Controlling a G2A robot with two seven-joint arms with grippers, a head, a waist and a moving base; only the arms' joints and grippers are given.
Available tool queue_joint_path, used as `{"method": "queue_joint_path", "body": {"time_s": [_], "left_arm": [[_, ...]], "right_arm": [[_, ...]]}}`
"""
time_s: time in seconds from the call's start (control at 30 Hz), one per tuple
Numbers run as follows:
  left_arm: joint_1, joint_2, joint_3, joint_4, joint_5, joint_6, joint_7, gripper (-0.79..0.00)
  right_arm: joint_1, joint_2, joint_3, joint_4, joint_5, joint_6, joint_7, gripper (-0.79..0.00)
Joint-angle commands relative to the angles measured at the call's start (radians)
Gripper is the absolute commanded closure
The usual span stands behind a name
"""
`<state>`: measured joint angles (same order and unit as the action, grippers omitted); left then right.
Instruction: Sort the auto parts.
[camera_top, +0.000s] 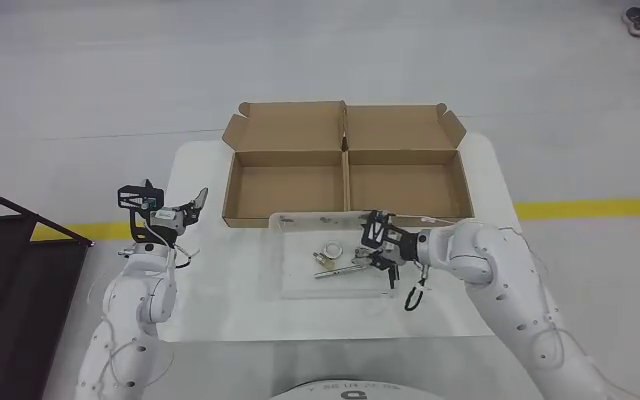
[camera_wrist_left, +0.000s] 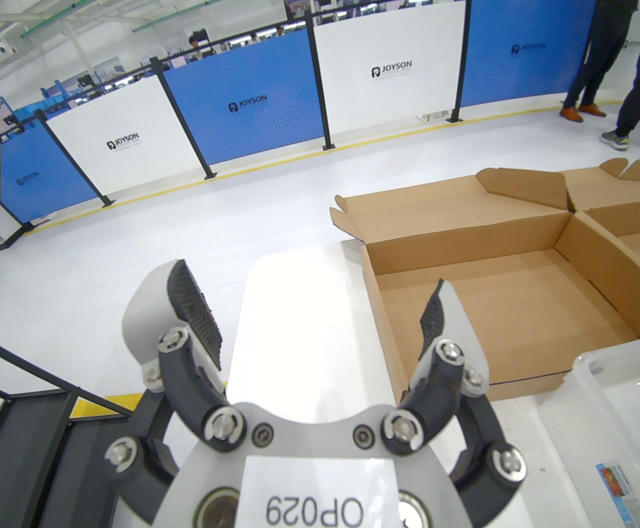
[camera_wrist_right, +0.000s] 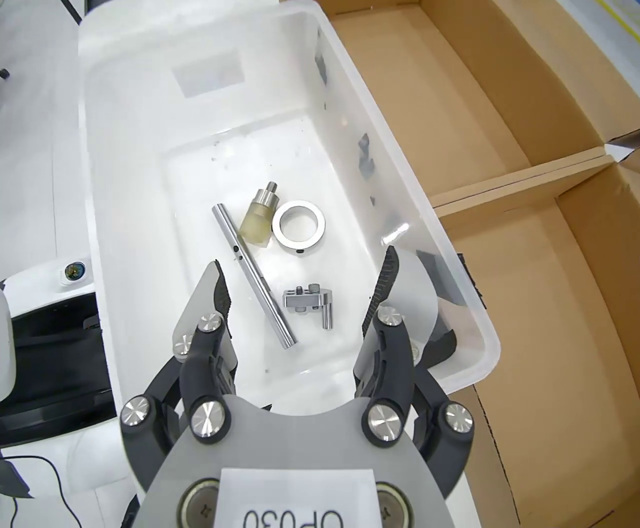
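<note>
White table (camera_top: 222, 300), bracket (camera_wrist_right: 307, 301) beneath spread right pincer (camera_wrist_right: 303, 258)

My left arm (camera_top: 140, 295) and right arm (camera_top: 490, 260) are smooth white shells, with thin white cables (camera_top: 414, 290) looping beside them. My left gripper (camera_wrist_left: 307, 275) and right gripper (camera_wrist_right: 303, 256) each carry a pale grey plate (camera_wrist_left: 310, 440) with a white label (camera_wrist_left: 315, 475) printed in black. Black linkages (camera_wrist_right: 200, 360) are pinned by round silver screws (camera_wrist_right: 207, 417), and the white fingers (camera_wrist_left: 145, 310) are faced with ribbed black pads (camera_wrist_left: 192, 312).
</note>
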<state>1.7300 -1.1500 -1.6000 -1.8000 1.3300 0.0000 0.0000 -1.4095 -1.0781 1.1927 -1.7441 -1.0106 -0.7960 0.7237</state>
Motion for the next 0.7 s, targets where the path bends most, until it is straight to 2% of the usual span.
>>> {"method": "queue_joint_path", "body": {"time_s": [0.0,0.13,0.27,0.37,0.4,0.67], "left_arm": [[0.000,0.000,0.000,0.000,0.000,0.000,0.000,-0.785],[0.000,0.000,0.000,0.000,0.000,0.000,0.000,-0.785],[0.000,0.000,0.000,0.000,0.000,0.000,0.000,-0.785],[0.000,0.000,0.000,0.000,0.000,0.000,0.000,-0.785],[0.000,0.000,0.000,0.000,0.000,0.000,0.000,-0.785],[0.000,0.000,0.000,0.000,0.000,0.000,0.000,-0.785]], "right_arm": [[0.015,-0.001,-0.022,0.008,0.002,0.014,0.025,-0.576],[0.038,-0.004,-0.070,0.018,-0.005,0.032,0.075,-0.533],[0.053,-0.006,-0.104,0.029,-0.014,0.057,0.098,-0.551],[0.060,-0.006,-0.117,0.039,-0.011,0.067,0.103,-0.536],[0.062,-0.006,-0.119,0.042,-0.009,0.069,0.105,-0.505],[0.078,-0.004,-0.148,0.063,-0.019,0.093,0.130,-0.474]]}}
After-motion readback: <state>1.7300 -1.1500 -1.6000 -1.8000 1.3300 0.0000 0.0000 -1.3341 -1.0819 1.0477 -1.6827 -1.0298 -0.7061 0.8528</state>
